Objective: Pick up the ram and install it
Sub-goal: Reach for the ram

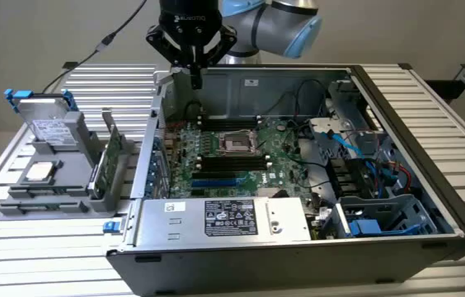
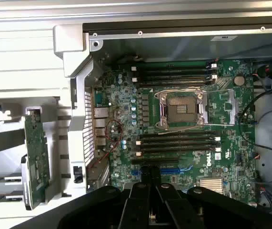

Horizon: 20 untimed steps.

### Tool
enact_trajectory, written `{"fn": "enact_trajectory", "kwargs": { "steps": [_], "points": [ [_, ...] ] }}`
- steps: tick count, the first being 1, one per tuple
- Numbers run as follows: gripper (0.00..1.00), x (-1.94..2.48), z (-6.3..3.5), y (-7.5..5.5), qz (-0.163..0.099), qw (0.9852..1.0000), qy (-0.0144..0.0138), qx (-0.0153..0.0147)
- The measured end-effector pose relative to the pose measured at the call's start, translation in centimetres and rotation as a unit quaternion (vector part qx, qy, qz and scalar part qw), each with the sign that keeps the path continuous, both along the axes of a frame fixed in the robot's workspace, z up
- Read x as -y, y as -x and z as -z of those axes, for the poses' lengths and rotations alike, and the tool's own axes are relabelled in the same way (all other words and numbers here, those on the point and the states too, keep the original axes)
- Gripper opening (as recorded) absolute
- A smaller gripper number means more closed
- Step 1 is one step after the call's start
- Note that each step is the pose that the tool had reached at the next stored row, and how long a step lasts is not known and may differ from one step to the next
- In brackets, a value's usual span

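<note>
Here, toward the near side on the exterior view's left, the ram point(image 1: 103, 162) point(image 2: 35, 162) stands on its long edge in a gray holder point(image 1: 42, 201), just outside the open computer case point(image 1: 298, 260). Its long axis runs from left to right toward the case wall beside it, and parallel to the dark memory slots point(image 2: 178, 143). Nothing grips it. A silver hard drive point(image 1: 51, 127) leans in the same holder. Holder and case sit on a slatted metal table point(image 1: 18, 260).

Inside the case, past the silver power supply point(image 1: 224, 219), the green motherboard point(image 1: 232, 154) lies flat. At the far left corner of the case the gripper point(image 1: 195, 80) point(image 2: 150, 171) hangs pointing straight down, fingers pressed together on nothing, well apart from the ram. The arm point(image 1: 282, 25) bends in from above, with a plain beige wall behind it.
</note>
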<state>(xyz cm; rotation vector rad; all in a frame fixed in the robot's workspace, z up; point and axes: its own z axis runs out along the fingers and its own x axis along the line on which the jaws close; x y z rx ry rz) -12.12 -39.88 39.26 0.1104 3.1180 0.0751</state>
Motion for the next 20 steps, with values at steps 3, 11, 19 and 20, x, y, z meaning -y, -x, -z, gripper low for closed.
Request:
{"fn": "enact_trajectory", "kwargs": {
  "steps": [3, 11, 19, 20],
  "points": [
    [0.10, 0.00, 0.00, 0.0, 0.000, 1.0000, 0.0000, 0.0000],
    [0.10, 0.00, 0.00, 0.0, 0.000, 1.0000, 0.0000, 0.0000],
    [0.10, 0.00, 0.00, 1.2, 0.000, 1.0000, 0.0001, -0.0003],
    [0.10, 0.00, 0.00, 1.7, 0.000, 1.0000, 0.0000, -0.0005]
  ]
}}
